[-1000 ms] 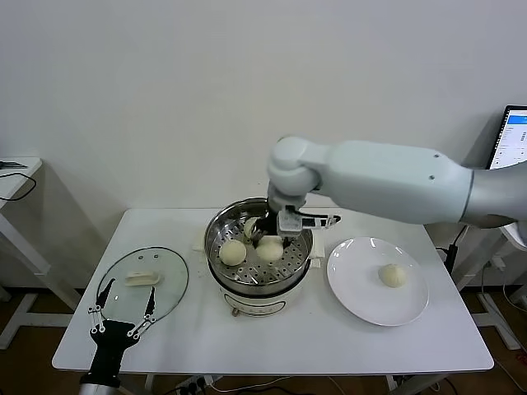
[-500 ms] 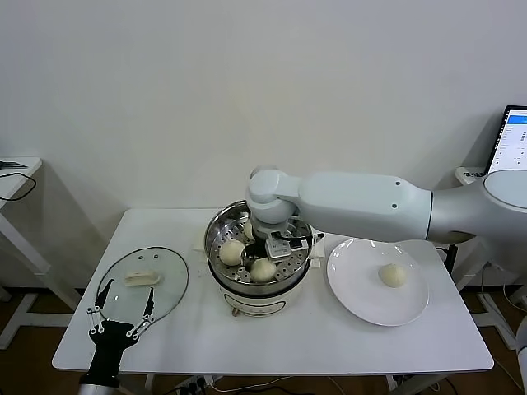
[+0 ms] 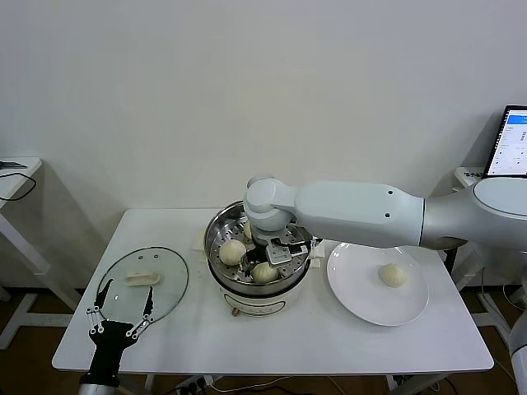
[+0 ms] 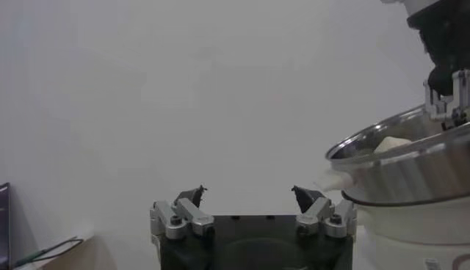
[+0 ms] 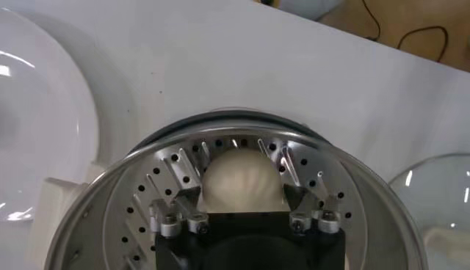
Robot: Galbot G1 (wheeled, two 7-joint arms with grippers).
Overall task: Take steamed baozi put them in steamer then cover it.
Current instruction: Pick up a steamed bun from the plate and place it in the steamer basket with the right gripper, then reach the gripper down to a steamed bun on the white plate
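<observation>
Three small round cream-white buns [image 3: 263, 272] down on the perforated tray of the shiny round steel steamer [image 3: 216, 226]. Right gripper [image 5: 243, 192] low inside, spread, straddling the nearest. One left on the right-hand white plate [image 3: 361, 296]. Clear glass lid [image 3: 173, 292] far left, off. Left gripper [image 4: 248, 196] near, spread, empty.

The right arm reached across from the right side, its wrist bent down over the steamer [image 3: 258, 267]. The right gripper [image 5: 241, 192] stood inside the steamer with its fingers spread apart. The left gripper [image 3: 123, 306] was parked well above the table, left of the steamer, fingers open.
</observation>
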